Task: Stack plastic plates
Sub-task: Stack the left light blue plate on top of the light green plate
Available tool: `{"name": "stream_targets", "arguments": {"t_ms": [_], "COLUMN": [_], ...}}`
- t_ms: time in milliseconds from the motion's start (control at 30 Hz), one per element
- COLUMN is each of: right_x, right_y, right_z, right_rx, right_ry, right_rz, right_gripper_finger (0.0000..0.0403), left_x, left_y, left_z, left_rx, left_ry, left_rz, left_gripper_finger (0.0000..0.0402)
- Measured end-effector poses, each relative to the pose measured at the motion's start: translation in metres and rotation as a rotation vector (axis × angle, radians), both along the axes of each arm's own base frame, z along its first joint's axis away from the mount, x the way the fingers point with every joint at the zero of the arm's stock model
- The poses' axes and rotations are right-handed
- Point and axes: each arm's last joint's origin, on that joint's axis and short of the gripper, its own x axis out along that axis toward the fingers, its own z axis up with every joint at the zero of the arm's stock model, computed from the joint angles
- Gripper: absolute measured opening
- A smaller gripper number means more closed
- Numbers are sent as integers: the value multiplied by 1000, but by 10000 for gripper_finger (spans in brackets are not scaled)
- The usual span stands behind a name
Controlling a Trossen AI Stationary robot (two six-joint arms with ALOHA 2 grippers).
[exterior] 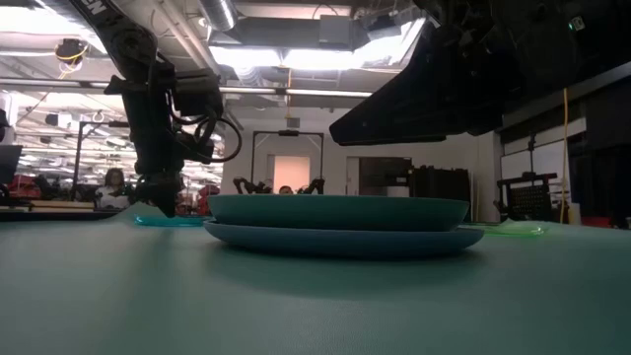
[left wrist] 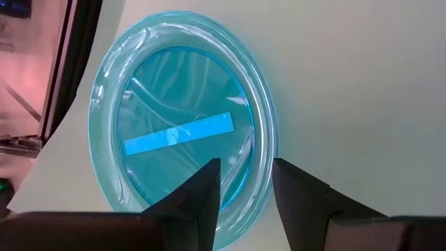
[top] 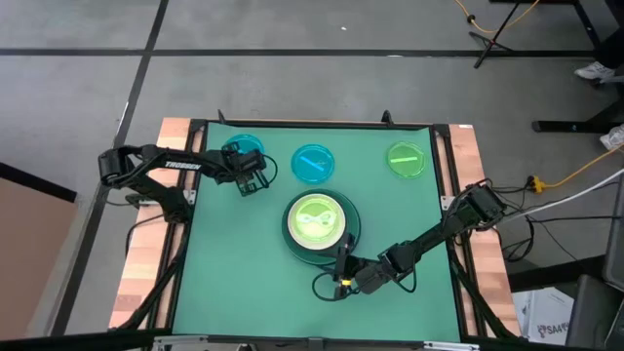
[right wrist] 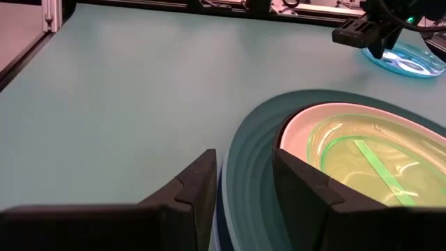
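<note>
Surface [top: 234, 273] is green, both arms over it. Stack [top: 317, 229] sits mid-surface: large teal plate [right wrist: 244, 157] on a pale blue plate [exterior: 345, 242], then a white plate [right wrist: 296, 118] inside, and a small green plate [top: 314, 218] on top with a green strip across it (a black one cannot be made out between them).

Three small plates lie loose along the far edge: a cyan plate [top: 314, 162] in the middle, a green plate [top: 407, 159] toward the right, another cyan plate [left wrist: 181, 111] at far left.

Left gripper [top: 252, 180] hangs over the far-left cyan plate, jaws narrowly apart and straddling its near rim, nothing clamped. In the low view it comes down to just above the surface.

Right gripper [top: 341, 265] sits at the stack's near edge, jaws narrowly apart above the teal plate's rim, not closed on it.
</note>
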Motion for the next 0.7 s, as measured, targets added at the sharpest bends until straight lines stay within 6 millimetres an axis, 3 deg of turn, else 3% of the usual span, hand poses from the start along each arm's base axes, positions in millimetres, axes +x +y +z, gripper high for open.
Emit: {"name": "stream_targets", "arguments": {"t_ms": [700], "right_x": [0], "right_y": [0], "right_z": [-1], "right_rx": [-4], "right_ry": [8], "right_rz": [0], "right_gripper_finger": [135], "left_x": [2], "left_y": [-3], "left_z": [-1], "left_rx": [-68], "left_ry": [40], "left_rz": [-150], "left_gripper_finger": [124]}}
